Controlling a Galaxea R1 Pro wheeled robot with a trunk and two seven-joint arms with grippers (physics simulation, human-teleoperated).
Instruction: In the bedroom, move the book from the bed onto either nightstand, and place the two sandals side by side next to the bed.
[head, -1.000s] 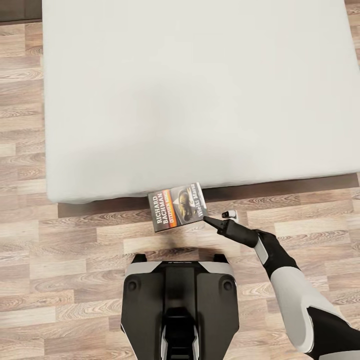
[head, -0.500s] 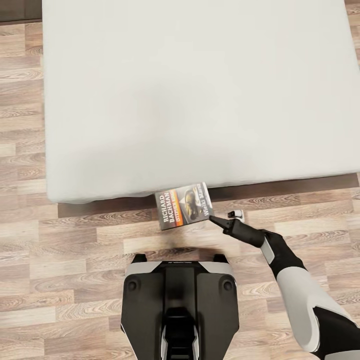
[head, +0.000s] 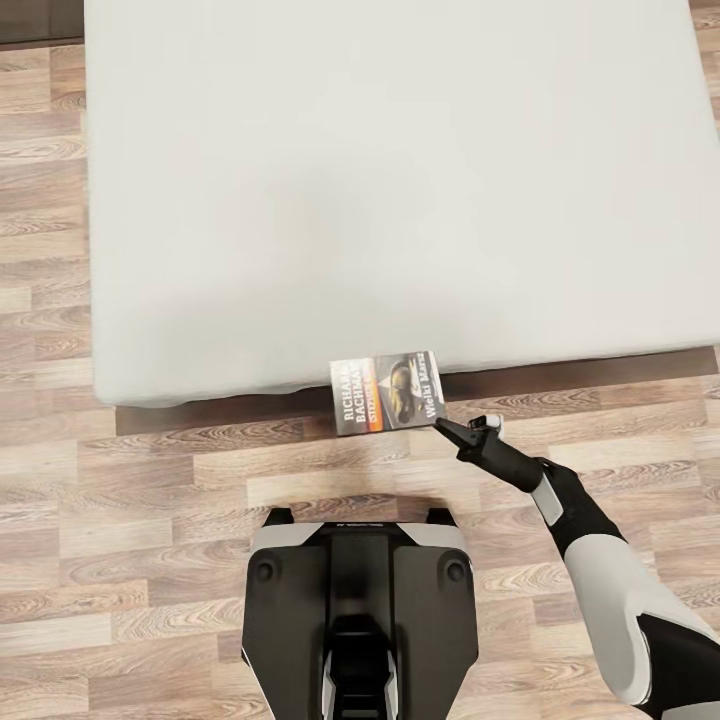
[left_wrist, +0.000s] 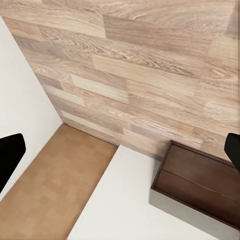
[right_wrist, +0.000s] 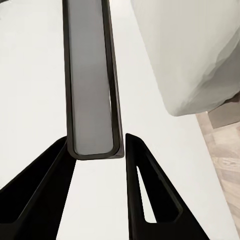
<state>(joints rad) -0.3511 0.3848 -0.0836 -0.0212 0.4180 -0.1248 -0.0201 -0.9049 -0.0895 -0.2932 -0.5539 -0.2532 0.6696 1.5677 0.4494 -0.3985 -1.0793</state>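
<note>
Beside the bed (head: 300, 200), the right gripper (head: 441, 424) jaws apparently pinch the book (head: 389, 392), long axis crosswise, cover up.

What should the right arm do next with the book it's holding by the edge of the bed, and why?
Probably carry it clear of the bed toward a nightstand. The right end effector pinches the book by one corner, with the book's edge between its fingers in the right wrist view, over the mattress edge and floor. The grip is small, so moving slowly seems wise.
</note>
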